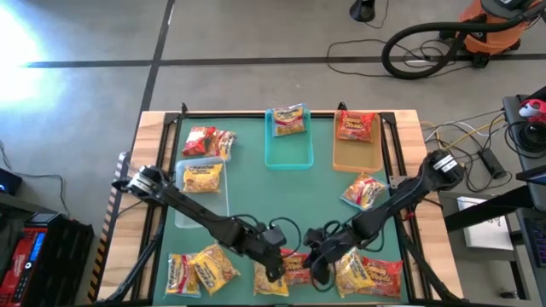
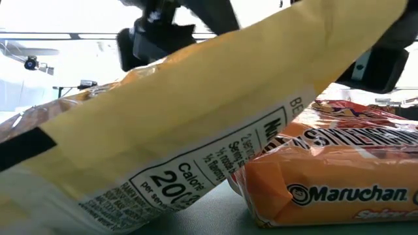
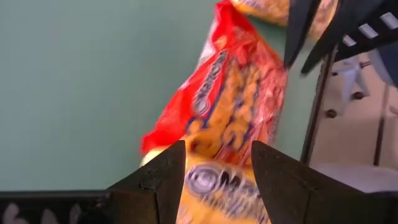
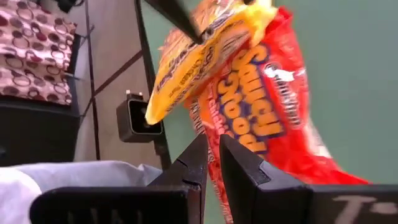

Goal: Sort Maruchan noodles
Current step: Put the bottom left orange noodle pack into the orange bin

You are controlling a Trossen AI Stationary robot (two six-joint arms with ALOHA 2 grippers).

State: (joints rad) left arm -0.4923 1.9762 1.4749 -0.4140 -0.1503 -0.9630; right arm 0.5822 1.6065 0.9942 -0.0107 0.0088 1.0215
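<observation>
Green table mat (image 1: 256,183), yellow packet (image 2: 170,130), red packet (image 4: 273,118), teal tray (image 1: 288,153), tan tray (image 1: 354,153)

From overhead I look straight down on the whole green table (image 1: 256,205), the low camera sits at tabletop height jammed against a yellow packet (image 2: 163,130), and both wrist cameras peer closely past their fingers at the same red packet (image 3: 230,99).

"Maruchan" stands on the orange packet (image 2: 339,189) — "Calories 20…" on the tilted yellow packet (image 2: 163,150).
</observation>
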